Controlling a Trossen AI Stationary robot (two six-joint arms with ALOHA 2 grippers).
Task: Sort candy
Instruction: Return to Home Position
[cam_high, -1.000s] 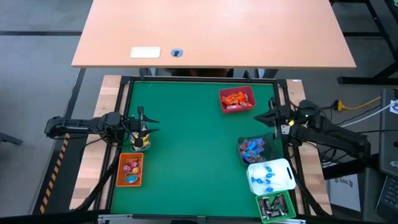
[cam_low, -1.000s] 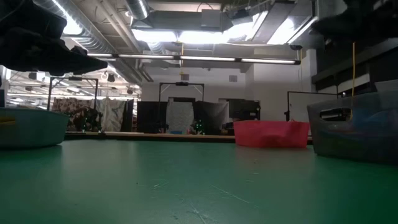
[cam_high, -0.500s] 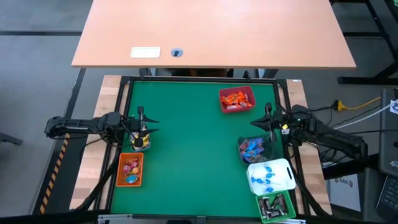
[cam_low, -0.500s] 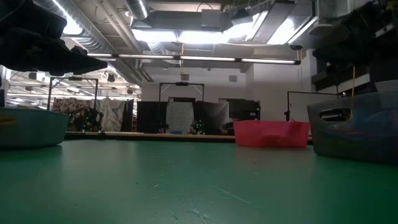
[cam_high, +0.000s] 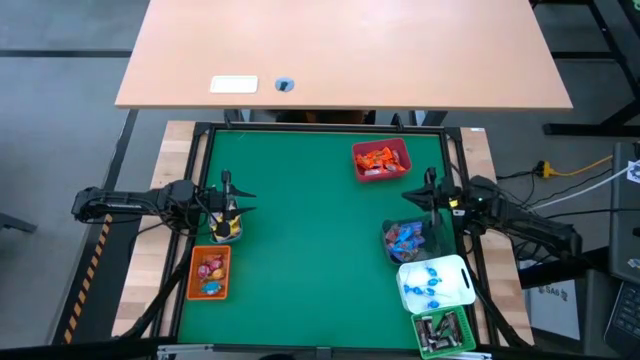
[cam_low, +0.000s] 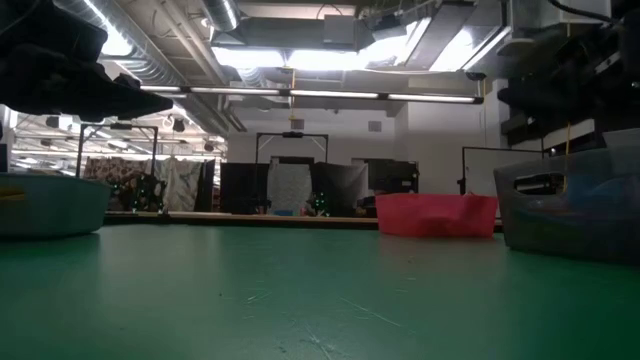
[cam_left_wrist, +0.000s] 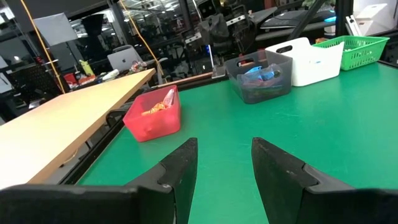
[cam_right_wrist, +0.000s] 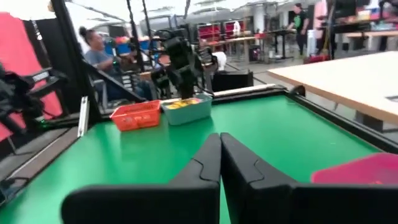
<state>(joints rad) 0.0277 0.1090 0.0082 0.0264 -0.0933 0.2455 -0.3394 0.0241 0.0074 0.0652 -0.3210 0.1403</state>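
The candy (cam_high: 377, 158) that shows lies inside bins set along the edges of the green mat (cam_high: 310, 240). On the right side, from far to near:
- The red bin (cam_left_wrist: 152, 124) holds orange-red pieces.
- The clear grey bin (cam_left_wrist: 264, 87) holds a mix of blue and red ones.
- The white bin (cam_left_wrist: 311, 65) holds blue ones.
- The green bin (cam_left_wrist: 357, 53) holds silver-grey ones.

On the left side, the orange bin (cam_right_wrist: 137, 118) holds pink, yellow and blue pieces. Touching it on its far side, a small pale bin (cam_right_wrist: 189, 113) holds yellow ones.

The left gripper (cam_left_wrist: 224, 149) hangs at the mat's left edge, right over the pale bin and its yellow candy. Its two fingers are spread with a plain gap between them, and bare mat shows through the gap.

The right gripper (cam_right_wrist: 219, 140) hangs at the mat's right edge, between the red bin and the clear grey bin and closer to the grey one. Its fingers are pressed together with nothing between them. The blue and red candy lies just beside it on its near side, and the orange-red candy is a little farther off.

A seated person (cam_right_wrist: 93, 53) shows in the room beyond the table.
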